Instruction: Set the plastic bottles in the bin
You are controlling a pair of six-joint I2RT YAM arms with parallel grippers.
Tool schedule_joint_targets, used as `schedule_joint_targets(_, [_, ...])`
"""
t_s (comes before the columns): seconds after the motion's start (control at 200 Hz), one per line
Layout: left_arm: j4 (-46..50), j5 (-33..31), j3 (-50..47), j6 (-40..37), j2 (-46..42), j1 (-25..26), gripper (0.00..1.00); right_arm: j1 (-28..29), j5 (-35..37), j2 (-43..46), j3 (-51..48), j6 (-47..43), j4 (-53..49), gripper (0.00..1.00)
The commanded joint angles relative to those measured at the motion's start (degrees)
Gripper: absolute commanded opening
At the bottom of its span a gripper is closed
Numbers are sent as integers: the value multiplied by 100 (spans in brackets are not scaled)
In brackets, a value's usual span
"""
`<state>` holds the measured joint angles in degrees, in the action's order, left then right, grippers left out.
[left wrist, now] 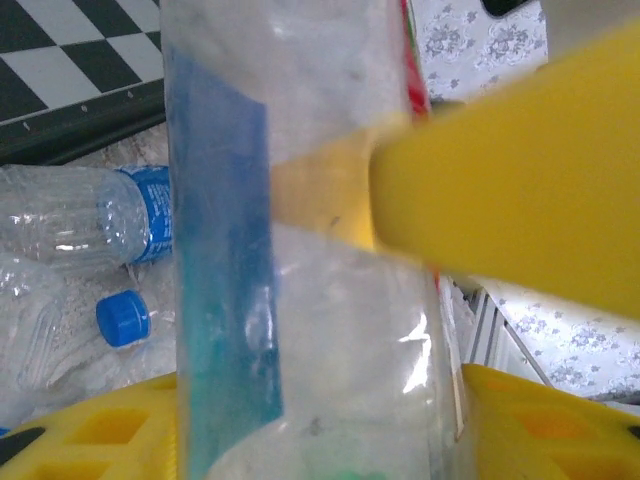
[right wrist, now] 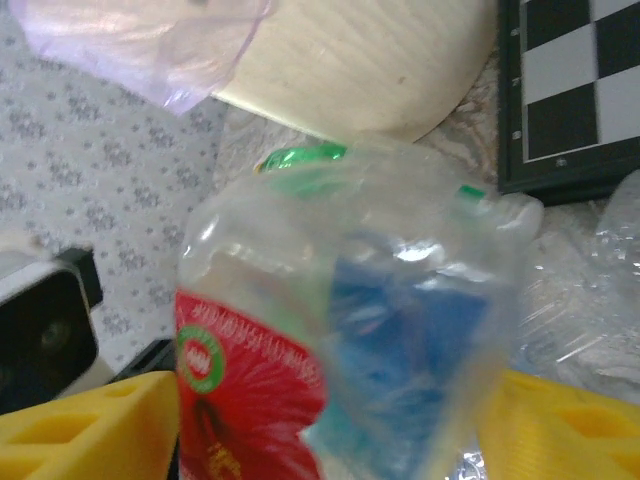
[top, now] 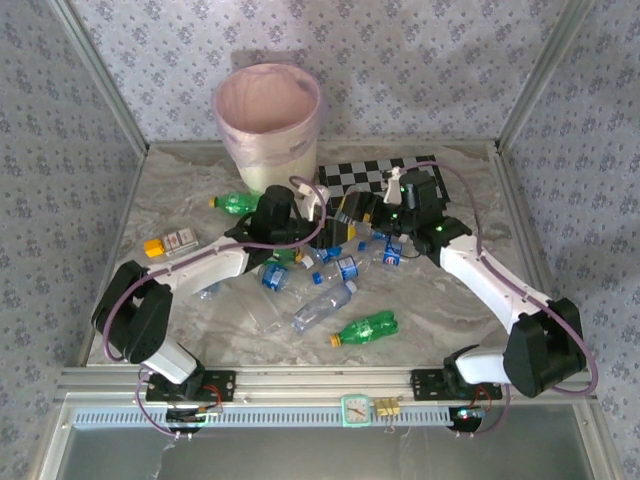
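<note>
Bin [top: 272, 168] cream, pink liner [top: 268, 100]; chessboard [top: 375, 172] blk/wht; bottle [left wrist: 330, 330] clr/blue.

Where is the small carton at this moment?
In the top view, the carton lies on the left side of the table, beside the left arm, near a green bottle.

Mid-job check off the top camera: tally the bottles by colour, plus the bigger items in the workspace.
Green bottles: 2 in plain sight
Clear bottles: at least 4; part of the cluster is hidden
Bin: 1
Chessboard: 1
Yellow-and-white carton: 1
Total: at least 9
</note>
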<state>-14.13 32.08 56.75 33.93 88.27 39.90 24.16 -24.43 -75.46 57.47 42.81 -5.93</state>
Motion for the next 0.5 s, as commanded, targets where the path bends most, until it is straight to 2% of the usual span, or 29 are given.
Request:
schedule_joint_targets(0.0, [11,-225,-210,-80,-360,31,55,-261,297,314,333,-27,-292,83])
schedule_joint_targets(0.26, [785,-923,-252,-554,-993,-37,54,-891,719,781,-1,108,-506,92])
schedule_joint_targets(0.395, [1570,-1239,355,-1097,-1180,-275,54,-988,779,909,-342,179,-454,96])
schedule_joint_targets(0.495, [2088,-1376,1049,-1402,-1101,-632,53,-976,730,910,-516,219,-422,97])
